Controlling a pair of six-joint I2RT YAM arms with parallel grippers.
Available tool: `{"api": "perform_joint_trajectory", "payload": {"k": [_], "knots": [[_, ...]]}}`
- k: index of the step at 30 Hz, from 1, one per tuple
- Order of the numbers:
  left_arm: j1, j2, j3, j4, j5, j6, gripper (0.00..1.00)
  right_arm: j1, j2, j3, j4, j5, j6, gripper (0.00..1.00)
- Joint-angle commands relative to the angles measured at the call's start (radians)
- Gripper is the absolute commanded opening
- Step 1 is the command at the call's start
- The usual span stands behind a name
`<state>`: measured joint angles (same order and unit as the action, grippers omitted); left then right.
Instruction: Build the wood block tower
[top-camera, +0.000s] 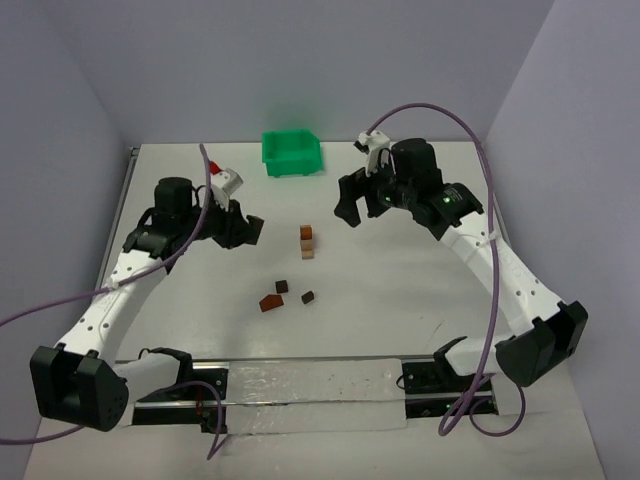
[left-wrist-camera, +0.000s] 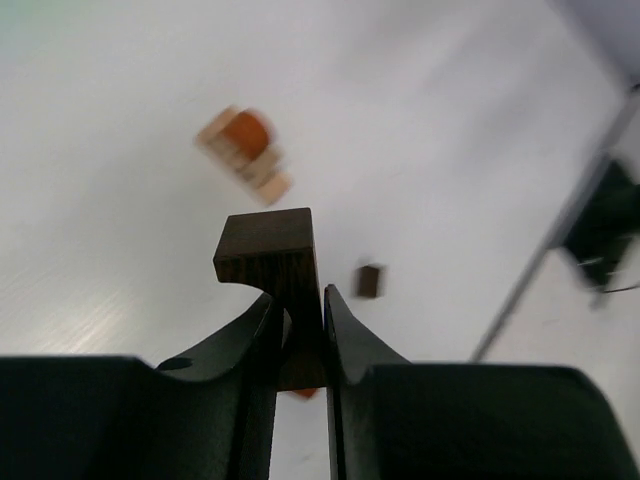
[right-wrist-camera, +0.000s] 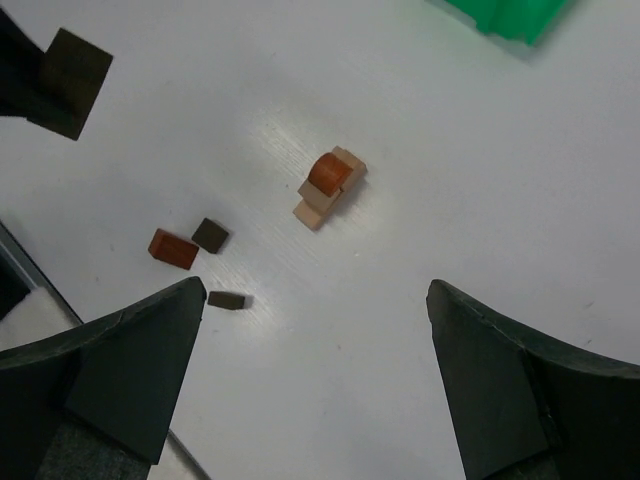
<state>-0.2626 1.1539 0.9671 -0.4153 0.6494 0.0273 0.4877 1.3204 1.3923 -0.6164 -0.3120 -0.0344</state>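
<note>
Left gripper (left-wrist-camera: 300, 305) pinches a dark, grainy arch block (left-wrist-camera: 265, 250) (wood); right gripper (right-wrist-camera: 318, 292) spread wide near the tan-and-reddish stack (right-wrist-camera: 328, 183)

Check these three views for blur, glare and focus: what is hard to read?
Left wrist: the dark arch block is sharp, but the tower behind it is smeared and ghosted. Right wrist: crisp on the tower, with a bright sheen on the table beside it. Top external: even light, soft shadows, glare on the shiny strip at the near edge.
</note>
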Motion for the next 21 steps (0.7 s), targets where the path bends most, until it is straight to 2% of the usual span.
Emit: {"api": "perform_joint_trajectory", "payload": {"k": [1, 4, 9, 12, 18, 21], "knots": [[0.002, -0.005, -0.068, 0.255, 0.308, -0.530, 0.00, 0.056, -0.021, 0.084, 0.037, -0.130, -0.276, 1.00], [0.002, 0.011, -0.098, 0.438, 0.347, -0.707, 0.00, 0.129, -0.002, 0.139, -0.002, -0.162, -0.353, 1.00], [0.002, 0.063, -0.038, 0.381, 0.269, -0.819, 0.00, 0.277, 0.078, 0.176, 0.009, -0.131, -0.402, 1.00], [0.002, 0.062, -0.046, 0.411, 0.297, -0.873, 0.00, 0.323, 0.119, 0.168, 0.031, -0.122, -0.409, 1.00], [0.002, 0.029, -0.181, 0.702, 0.430, -1.085, 0.00, 0.347, 0.167, 0.166, 0.056, -0.190, -0.401, 1.00], [0.002, 0.014, -0.239, 0.937, 0.485, -1.214, 0.00, 0.347, 0.182, 0.177, 0.058, -0.239, -0.413, 1.00]]}}
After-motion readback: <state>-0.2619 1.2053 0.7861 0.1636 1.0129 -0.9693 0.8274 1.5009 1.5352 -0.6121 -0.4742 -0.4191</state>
